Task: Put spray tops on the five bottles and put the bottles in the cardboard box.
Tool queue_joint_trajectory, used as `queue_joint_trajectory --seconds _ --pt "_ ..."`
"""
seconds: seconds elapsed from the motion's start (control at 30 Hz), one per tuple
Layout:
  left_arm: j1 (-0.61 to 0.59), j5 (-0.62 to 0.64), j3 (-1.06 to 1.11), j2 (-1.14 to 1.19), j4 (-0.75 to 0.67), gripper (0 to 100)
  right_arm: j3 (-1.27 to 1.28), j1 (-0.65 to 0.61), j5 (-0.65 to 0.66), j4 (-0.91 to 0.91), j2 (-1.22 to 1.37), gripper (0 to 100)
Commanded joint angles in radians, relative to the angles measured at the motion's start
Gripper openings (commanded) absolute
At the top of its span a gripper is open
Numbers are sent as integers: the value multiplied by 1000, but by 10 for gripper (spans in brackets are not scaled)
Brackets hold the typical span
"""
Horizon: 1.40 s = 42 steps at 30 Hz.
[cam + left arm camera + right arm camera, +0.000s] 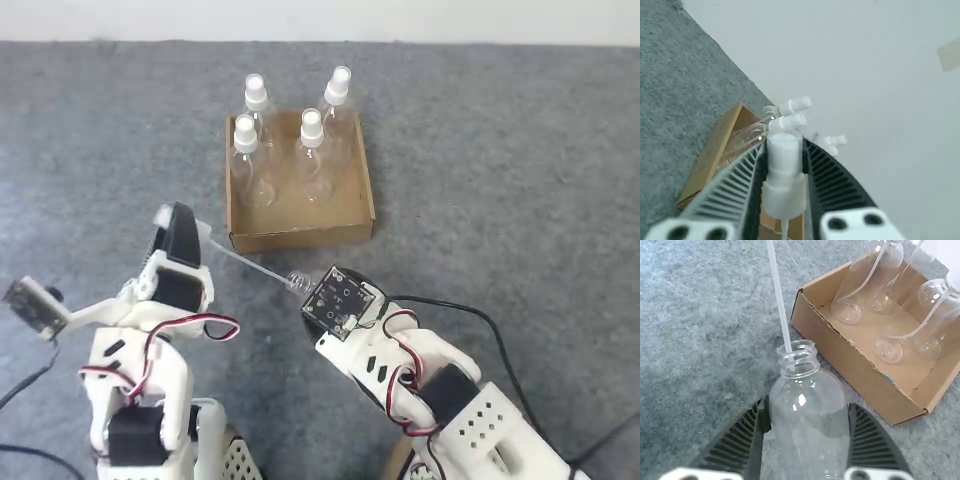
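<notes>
**Q:** What's each gripper actually got hold of?

**A:** The left gripper point(785, 147) has its ribbed black fingers point(740, 185) pinched on the white plastic spray top point(785, 175), one on each side, open only as wide as the collar. The top's thin clear dip tube point(250, 265) runs off to the right.

**Q:** And the other side?

**A:** The right gripper point(807, 412) is opened wider, with its fingers pressed against both sides of a clear round bottle point(807, 440) that has no top on. The tube's end sits right at the bottle's open mouth.

**Q:** Where's that next to the box?

**A:** It's held above the grey carpet-like tabletop point(500, 150), just on the near side of the shallow brown cardboard box point(300, 238). Inside the box stand four clear bottles with white tops point(250, 165), two near and two far.
</notes>
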Motion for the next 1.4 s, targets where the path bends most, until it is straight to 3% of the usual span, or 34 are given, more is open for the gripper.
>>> queue_joint_trajectory --seconds 0.0,0.33,0.5,0.7,0.93,1.37 --pt "60 -25 2 -18 -20 13 -21 -7 11 -27 -27 117" --pt "221 -89 51 -18 -6 13 -21 -7 6 -27 -28 114" --pt "296 -181 105 -18 -6 13 -23 -7 6 -27 -35 113" --pt "411 -241 165 -18 -12 13 9 -7 5 -1 -173 114" --pt "414 -239 163 -18 -12 15 66 -21 11 7 -312 113" --pt "423 -241 154 -18 15 16 72 -22 6 -1 -329 112"
